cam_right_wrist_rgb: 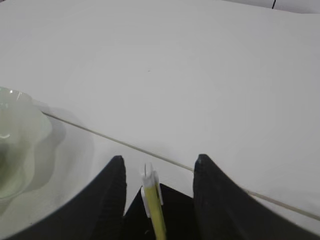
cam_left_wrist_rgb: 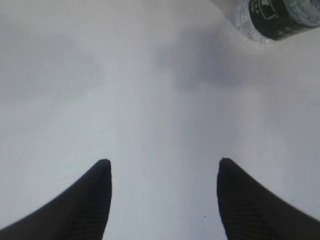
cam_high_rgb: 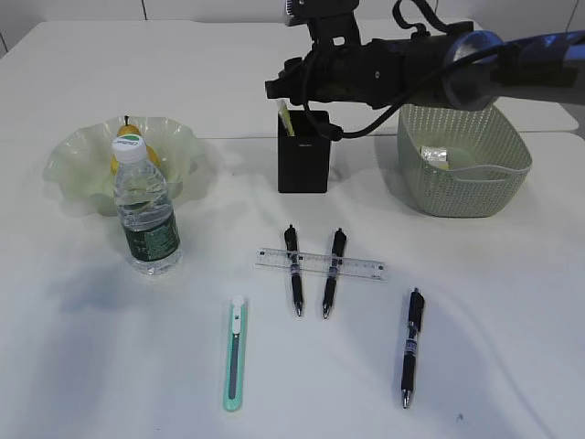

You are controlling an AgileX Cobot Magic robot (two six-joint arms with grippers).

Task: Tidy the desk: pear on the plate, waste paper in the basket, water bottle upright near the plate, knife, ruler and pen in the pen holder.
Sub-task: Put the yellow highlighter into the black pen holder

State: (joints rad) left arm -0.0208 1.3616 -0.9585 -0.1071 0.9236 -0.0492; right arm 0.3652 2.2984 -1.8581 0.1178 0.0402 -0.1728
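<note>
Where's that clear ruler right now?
In the exterior view the ruler lies flat on the desk just in front of the black pen holder, resting crosswise over two black pens, right of the water bottle.

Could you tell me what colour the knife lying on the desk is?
The knife is mint green, best seen in the exterior view.

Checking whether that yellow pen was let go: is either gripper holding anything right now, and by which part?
Nothing is held. The right gripper stands open around the yellow pen, which sits in the pen holder. The left gripper is open over bare desk.
</note>
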